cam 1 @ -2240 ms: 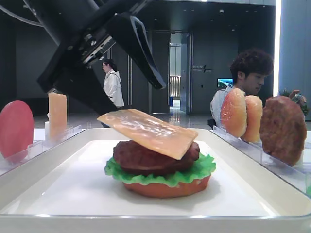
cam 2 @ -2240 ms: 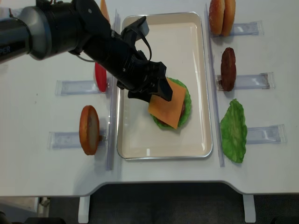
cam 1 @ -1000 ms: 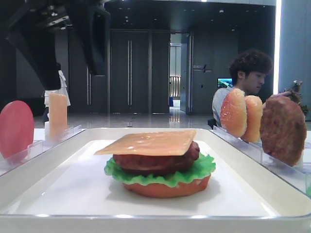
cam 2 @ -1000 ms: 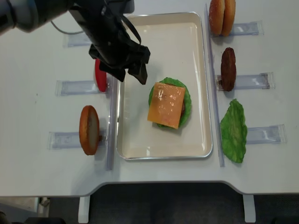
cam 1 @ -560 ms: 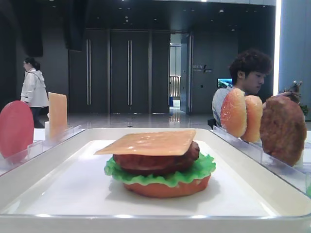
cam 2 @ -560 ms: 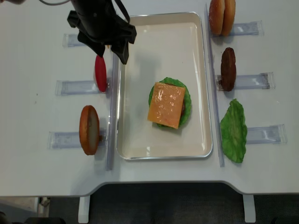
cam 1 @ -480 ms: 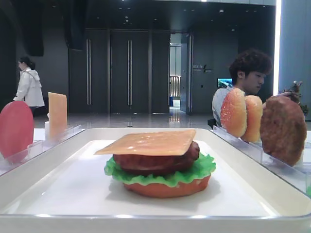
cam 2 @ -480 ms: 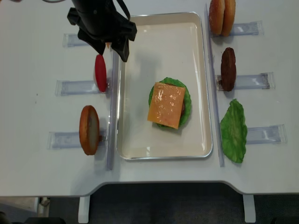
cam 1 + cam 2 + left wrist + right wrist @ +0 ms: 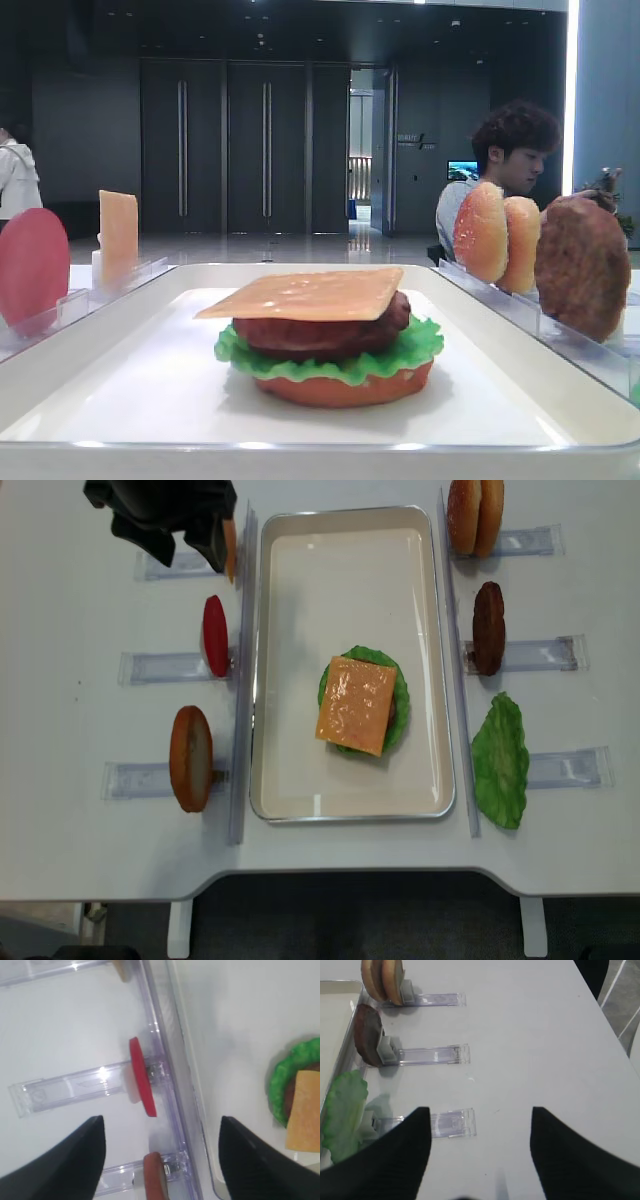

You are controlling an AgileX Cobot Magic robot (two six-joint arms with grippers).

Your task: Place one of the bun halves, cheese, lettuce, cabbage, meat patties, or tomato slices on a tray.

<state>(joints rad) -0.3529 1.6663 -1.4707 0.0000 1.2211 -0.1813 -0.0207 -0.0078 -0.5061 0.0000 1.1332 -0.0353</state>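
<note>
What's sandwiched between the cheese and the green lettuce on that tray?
A meat patty. The low front view shows it lying on the lettuce with the cheese flat on top, all on the tray.

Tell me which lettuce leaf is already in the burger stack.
The lettuce on the tray, sandwiched under patty and cheese. The other leaf stands outside the tray's right rim.

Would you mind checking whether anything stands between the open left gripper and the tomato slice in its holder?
Nothing visible does. In the left wrist view the left gripper hangs open above the tomato slice, which stands upright in its clear holder beside the tray, with only open space between them.
</note>
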